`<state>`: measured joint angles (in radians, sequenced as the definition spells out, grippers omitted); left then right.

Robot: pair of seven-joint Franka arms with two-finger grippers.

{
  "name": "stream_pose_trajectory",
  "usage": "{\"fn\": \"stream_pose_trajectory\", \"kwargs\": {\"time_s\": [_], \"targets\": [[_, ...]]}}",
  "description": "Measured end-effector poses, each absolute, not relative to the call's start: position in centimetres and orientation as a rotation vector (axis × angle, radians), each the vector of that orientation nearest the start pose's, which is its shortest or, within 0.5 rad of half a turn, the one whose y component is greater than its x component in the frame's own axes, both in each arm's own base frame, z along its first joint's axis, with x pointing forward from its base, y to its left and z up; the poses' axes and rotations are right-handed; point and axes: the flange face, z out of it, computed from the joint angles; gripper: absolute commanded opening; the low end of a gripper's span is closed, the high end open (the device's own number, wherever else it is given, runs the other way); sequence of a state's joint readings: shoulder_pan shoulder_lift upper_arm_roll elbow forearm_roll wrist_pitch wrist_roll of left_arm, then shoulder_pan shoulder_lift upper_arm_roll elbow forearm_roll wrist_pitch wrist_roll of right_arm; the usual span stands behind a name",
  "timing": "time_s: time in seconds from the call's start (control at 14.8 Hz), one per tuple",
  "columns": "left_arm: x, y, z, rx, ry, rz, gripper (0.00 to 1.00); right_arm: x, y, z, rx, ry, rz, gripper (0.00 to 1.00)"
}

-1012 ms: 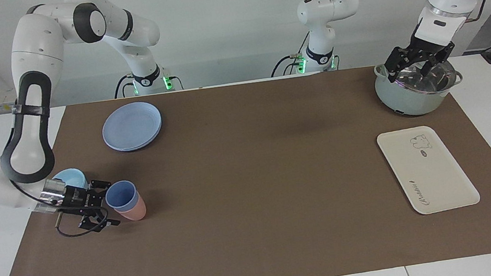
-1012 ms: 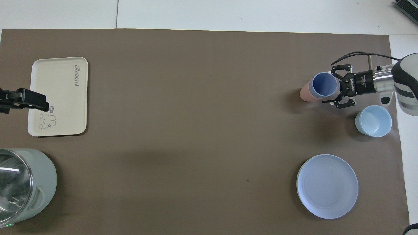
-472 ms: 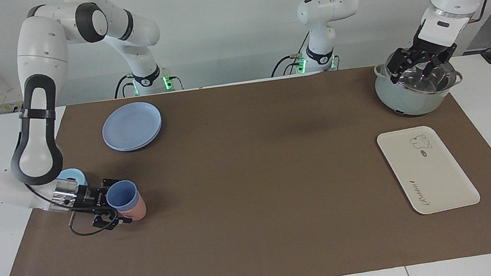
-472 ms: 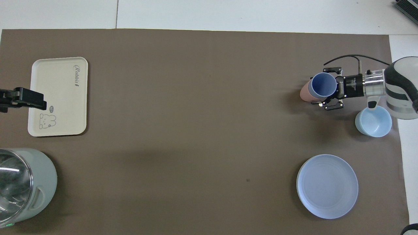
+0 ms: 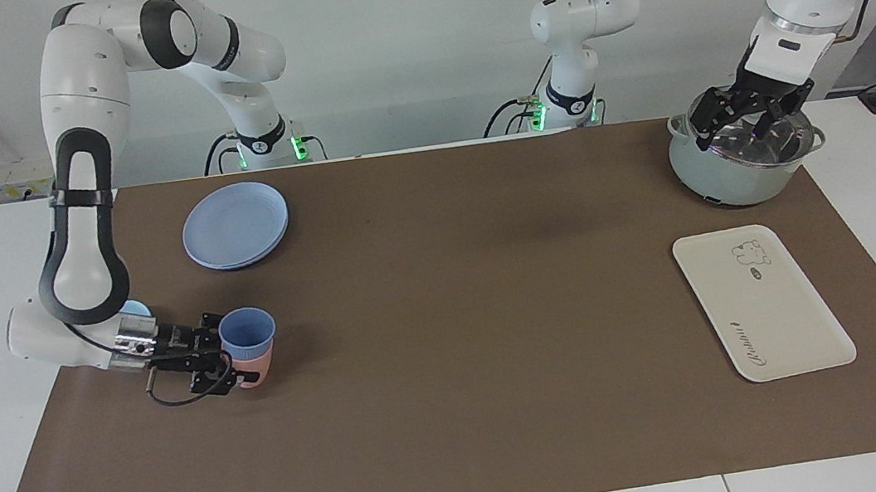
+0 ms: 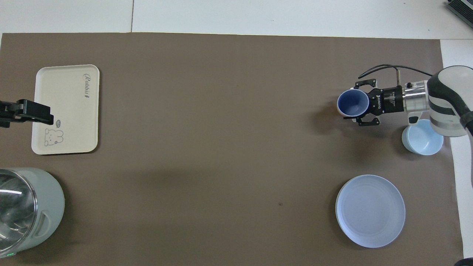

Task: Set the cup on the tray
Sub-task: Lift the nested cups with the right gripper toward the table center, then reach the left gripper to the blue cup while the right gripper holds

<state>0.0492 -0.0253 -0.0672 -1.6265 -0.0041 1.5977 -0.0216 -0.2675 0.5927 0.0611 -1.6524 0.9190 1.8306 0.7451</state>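
The cup (image 5: 247,334) is blue and stands up straight inside a pink cup (image 5: 256,369), down at the right arm's end of the table. In the facing view the right gripper (image 5: 234,365) comes in from the side, low over the brown mat (image 5: 460,360). Its fingers are closing on the stacked cups, on the blue one's wall as far as can be seen. A light-blue bowl (image 5: 133,308) peeks out from under the right arm, just beside the wrist. A round blue plate (image 5: 236,224) lies nearer to the robots than the gripper, well apart from it. From the gripper toward the left arm's end, the mat is a big bare stretch all the way to the tray (image 5: 761,301). The tray lies flat near the mat's edge there. The left gripper (image 5: 747,120) hangs over the tray, with its fingers spread.

In the overhead view the cup (image 6: 352,103) shows its dark blue inside, with the right gripper (image 6: 355,106) closing on it from the side. The bowl (image 6: 422,137) sits beside the right arm's wrist, close to the mat's edge (image 6: 447,111). The plate (image 6: 370,210) is nearer to the robots than the gripper. The tray (image 6: 66,109) is at the left arm's end, and part of the left arm (image 6: 26,112) covers one edge of it. The pot (image 6: 26,210) sits at the corner, nearer to the robots than the tray.
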Motion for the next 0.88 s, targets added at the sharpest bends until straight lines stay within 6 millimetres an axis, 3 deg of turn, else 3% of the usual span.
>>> {"fn": "stream_pose_trajectory", "kwargs": {"time_s": [0.2, 0.4, 0.61, 0.88], "targets": [[54.8, -1.1, 61.3, -3.144, -0.006, 0.008, 1.0, 65.2, -6.3, 26.9, -1.779, 1.481, 0.759, 0.0], [54.8, -1.1, 61.1, -3.144, -0.006, 0.002, 1.0, 65.5, -4.1, 28.3, -1.801, 1.459, 0.76, 0.0], [54.8, -1.1, 61.0, -3.144, -0.006, 0.0, 1.0, 65.6, -0.5, 30.4, -1.791, 1.418, 0.775, 0.0], [54.8, -1.1, 61.1, -3.144, -0.006, -0.005, 1.0, 65.2, 5.8, 32.0, -1.789, 1.361, 0.832, 0.0]]}}
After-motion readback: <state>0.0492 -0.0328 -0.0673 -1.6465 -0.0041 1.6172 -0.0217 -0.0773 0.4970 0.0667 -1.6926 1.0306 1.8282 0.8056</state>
